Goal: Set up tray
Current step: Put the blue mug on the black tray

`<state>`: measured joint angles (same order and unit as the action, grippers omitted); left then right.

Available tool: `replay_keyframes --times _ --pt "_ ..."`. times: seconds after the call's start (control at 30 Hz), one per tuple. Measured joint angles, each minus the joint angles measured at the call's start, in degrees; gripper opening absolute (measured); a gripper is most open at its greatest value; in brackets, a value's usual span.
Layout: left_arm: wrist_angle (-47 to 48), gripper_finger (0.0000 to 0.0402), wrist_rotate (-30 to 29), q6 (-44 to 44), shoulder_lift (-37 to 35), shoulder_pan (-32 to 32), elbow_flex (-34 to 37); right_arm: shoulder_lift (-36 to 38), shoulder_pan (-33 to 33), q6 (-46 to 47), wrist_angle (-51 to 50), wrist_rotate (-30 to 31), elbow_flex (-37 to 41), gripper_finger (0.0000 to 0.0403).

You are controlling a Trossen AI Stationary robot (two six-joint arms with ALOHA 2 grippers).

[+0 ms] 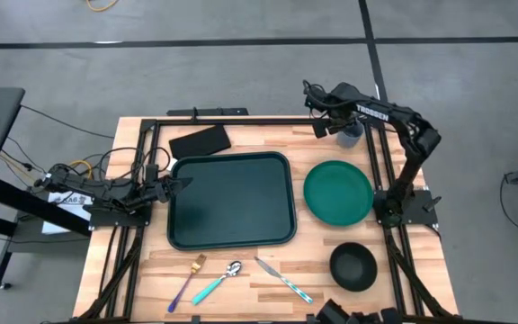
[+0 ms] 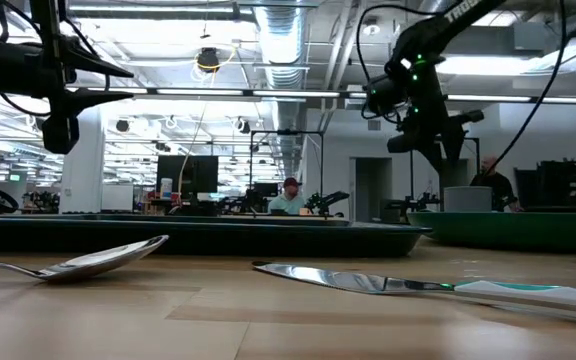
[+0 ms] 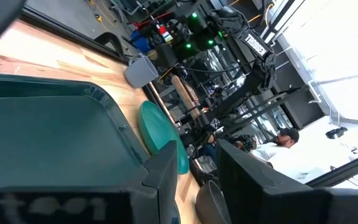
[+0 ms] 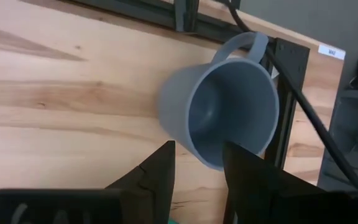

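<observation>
While the right gripper (image 4: 196, 163) hovers spread over the mug (image 4: 225, 112), the tray (image 1: 230, 200) waits mid-frame.
Left gripper (image 1: 176, 184), parted, sits at the tray's left edge, nearer; its long axis runs left-right.

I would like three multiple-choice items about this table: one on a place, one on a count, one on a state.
1. Where is the round green plate?
A. on the tray
B. on the table, right of the tray
C. under the mug

2. How many pieces of cutlery lie in front of the tray?
A. three
B. one
C. five

3. The grey mug is:
A. upside down
B. upright and empty
C. full

Answers: 1 B, the high view shows it beside the tray. 2 A, fork, spoon, knife. 3 B, the right claw looks into its bare inside.
</observation>
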<state>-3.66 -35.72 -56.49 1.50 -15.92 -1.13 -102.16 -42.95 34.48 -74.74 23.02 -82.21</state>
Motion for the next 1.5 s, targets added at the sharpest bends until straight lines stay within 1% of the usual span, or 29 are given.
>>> replay_keyframes --times 0.3,0.43,0.83,1.07,1.33,1.5 --pt "0.0 0.0098 0.0 0.0 0.0 0.0 0.0 -2.3 -1.7 1.1 1.1 -2.4 0.0 0.0127" --pt "0.0 0.0098 0.0 0.0 0.0 0.0 0.0 -2.3 -2.1 1.9 2.6 -2.2 0.0 0.0127" --pt "0.0 0.0098 0.0 0.4 0.0 0.0 0.1 -2.2 -2.6 4.0 1.6 -2.6 0.0 0.0127" --pt "0.0 0.0098 0.0 0.4 0.0 0.0 0.1 -2.2 -2.6 4.5 1.3 -1.8 0.1 0.0127" --pt "0.0 0.0098 0.0 1.2 0.0 0.0 0.1 -2.1 -2.1 5.6 2.7 -3.4 7.5 0.0127" --pt "0.0 0.0098 0.0 1.2 0.0 0.0 0.1 -2.1 -1.7 5.4 4.9 -2.3 8.3 0.0127"
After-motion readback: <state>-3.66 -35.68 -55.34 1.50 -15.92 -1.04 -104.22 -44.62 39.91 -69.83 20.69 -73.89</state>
